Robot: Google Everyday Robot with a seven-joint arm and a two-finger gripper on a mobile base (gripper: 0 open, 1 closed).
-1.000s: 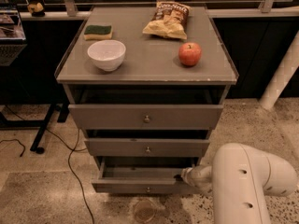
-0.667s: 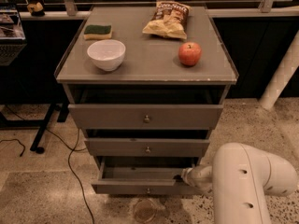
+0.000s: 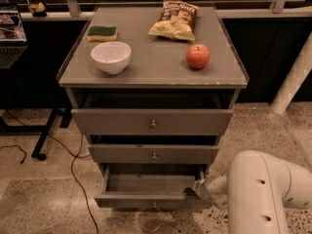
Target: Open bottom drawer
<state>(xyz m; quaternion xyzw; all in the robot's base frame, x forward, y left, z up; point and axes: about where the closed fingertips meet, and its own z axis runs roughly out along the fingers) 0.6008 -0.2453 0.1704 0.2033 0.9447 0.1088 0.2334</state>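
The bottom drawer point(image 3: 146, 199) is the lowest, shallowest grey front of the cabinet, with a small round knob point(image 3: 154, 204) at its centre. It stands pulled out, showing its empty inside. My gripper point(image 3: 193, 189) is at the drawer's right end, at the top edge of its front panel, reaching in from my white arm point(image 3: 258, 189) at lower right.
The middle drawer point(image 3: 154, 153) and top drawer point(image 3: 152, 121) stand slightly out. The cabinet top point(image 3: 151, 62) holds a white bowl point(image 3: 110, 57), a sponge point(image 3: 102, 32), a chip bag point(image 3: 176, 19) and a red apple point(image 3: 198, 56). A cable point(image 3: 73, 169) lies on the floor at left.
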